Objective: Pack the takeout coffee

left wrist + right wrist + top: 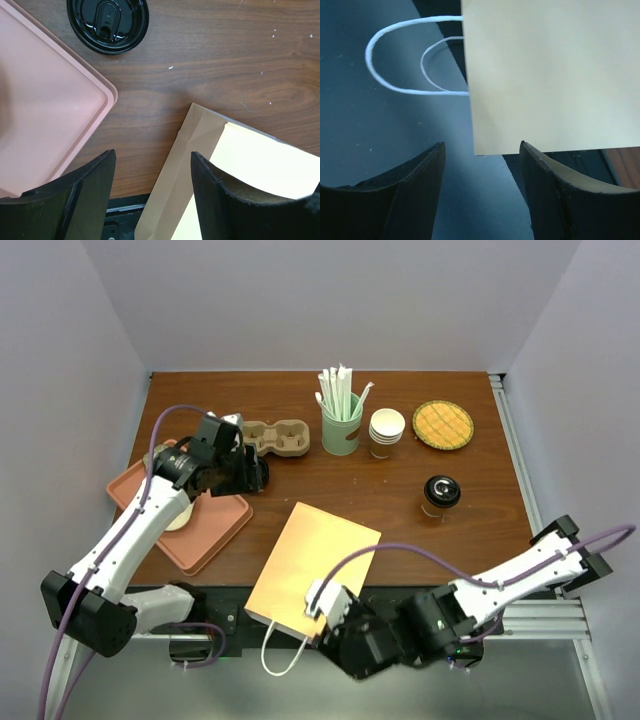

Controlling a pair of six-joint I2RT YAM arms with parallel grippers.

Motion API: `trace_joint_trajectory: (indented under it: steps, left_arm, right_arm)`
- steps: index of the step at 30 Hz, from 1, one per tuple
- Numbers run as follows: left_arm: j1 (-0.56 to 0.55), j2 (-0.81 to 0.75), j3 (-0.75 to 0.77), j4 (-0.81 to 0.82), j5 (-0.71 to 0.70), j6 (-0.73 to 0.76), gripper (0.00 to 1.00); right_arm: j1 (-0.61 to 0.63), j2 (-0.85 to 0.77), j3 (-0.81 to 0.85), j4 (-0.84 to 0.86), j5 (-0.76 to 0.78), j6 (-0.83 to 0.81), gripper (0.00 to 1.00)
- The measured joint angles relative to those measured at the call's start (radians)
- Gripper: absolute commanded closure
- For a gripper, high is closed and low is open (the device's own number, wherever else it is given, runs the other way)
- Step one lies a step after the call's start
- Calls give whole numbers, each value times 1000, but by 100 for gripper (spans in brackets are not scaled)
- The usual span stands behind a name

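The takeout coffee [441, 492], a small brown cup with a black lid, stands upright on the right part of the table, away from both grippers. A tan paper bag [310, 570] lies flat at the near edge, its white handles [405, 55] hanging past the table. My right gripper [318, 615] [481, 145] hovers open at the bag's near corner [550, 75], nothing between its fingers. Open and empty too, my left gripper [250, 472] [153, 155] is above bare wood between the pink tray [45, 125] and the bag's far corner [240, 170].
A loose black lid [107, 22] lies by the tray's [190, 530] corner. Along the back stand a cardboard cup carrier [275, 437], a green cup of straws [341, 425], a stack of white-topped cups [386, 432] and a round yellow disc [443, 425].
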Motion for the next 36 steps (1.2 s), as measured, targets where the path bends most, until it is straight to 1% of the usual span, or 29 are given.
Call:
trace_joint_trajectory:
  steps: [3, 5, 8, 10, 14, 17, 23, 28, 30, 33, 35, 36]
  left_arm:
    - [0, -12, -6, 6, 15, 0, 33]
    - [0, -23, -11, 15, 24, 5, 33]
    - [2, -31, -15, 18, 34, 27, 33]
    - [3, -33, -22, 21, 41, 40, 33]
    - [5, -64, -69, 32, 64, 47, 33]
    - [5, -85, -100, 43, 82, 46, 33]
    - [5, -95, -117, 60, 93, 46, 33]
    - [5, -96, -117, 70, 93, 47, 33]
    - [5, -97, -117, 70, 93, 49, 33]
    - [5, -100, -118, 71, 92, 52, 33]
    - [5, -104, -121, 72, 92, 53, 33]
    - [5, -107, -124, 72, 92, 53, 33]
  right_arm:
    - [138, 71, 51, -15, 135, 37, 30]
    - [191, 153, 114, -37, 202, 60, 28]
    - [236, 332, 225, -83, 291, 101, 27]
    - [251, 430, 272, -100, 332, 99, 27]
    - [260, 549, 344, -108, 386, 71, 28]
    - [260, 565, 356, -66, 403, 29, 30]
    - [259, 560, 355, 90, 400, -72, 34]
    - [243, 565, 354, 158, 386, -118, 38]
    - [227, 578, 356, 164, 388, -119, 38]
    - [185, 623, 367, 148, 389, -106, 41]
    - [150, 658, 377, 132, 391, -100, 53]
    - [135, 674, 381, 125, 392, -100, 61]
